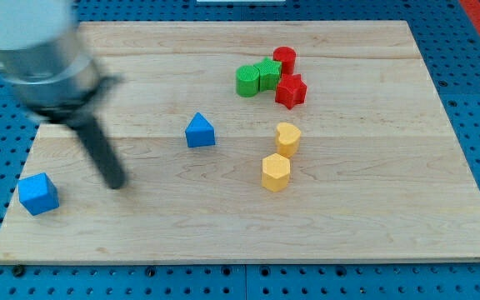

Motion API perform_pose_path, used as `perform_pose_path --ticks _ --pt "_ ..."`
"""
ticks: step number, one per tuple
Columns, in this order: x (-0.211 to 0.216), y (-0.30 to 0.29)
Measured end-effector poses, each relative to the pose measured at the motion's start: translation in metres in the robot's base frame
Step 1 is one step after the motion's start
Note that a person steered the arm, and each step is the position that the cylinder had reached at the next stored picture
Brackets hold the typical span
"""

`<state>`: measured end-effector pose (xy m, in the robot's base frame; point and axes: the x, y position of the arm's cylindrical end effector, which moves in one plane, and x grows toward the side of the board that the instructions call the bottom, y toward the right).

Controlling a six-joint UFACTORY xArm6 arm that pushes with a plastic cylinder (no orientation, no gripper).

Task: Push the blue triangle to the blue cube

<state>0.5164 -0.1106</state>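
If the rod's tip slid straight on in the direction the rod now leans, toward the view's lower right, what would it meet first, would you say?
Probably nothing. My tip sits between the blue cube and the blue triangle, touching neither, and the board toward the lower right looks free up to its edge, though the rod is motion-blurred.

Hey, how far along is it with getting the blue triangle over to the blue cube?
Nothing looks done yet: the blue triangle sits mid-board, well apart from the blue cube near the view's bottom-left. In hand: my tip rests between them, touching neither. Left: get to the triangle's right side and push it leftward and down to the cube.
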Motion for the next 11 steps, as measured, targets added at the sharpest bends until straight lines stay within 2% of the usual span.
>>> perform_pose_path --ticks 1,2,3,4,7,9,10,11 --pt "-0.016 0.069" --pt "-0.069 0.094" --pt "-0.086 0.082" --pt "-0.095 0.036" --pt "-0.114 0.028" --pt "-0.116 -0.012" --pt "-0.116 -0.012" --pt "-0.117 0.014"
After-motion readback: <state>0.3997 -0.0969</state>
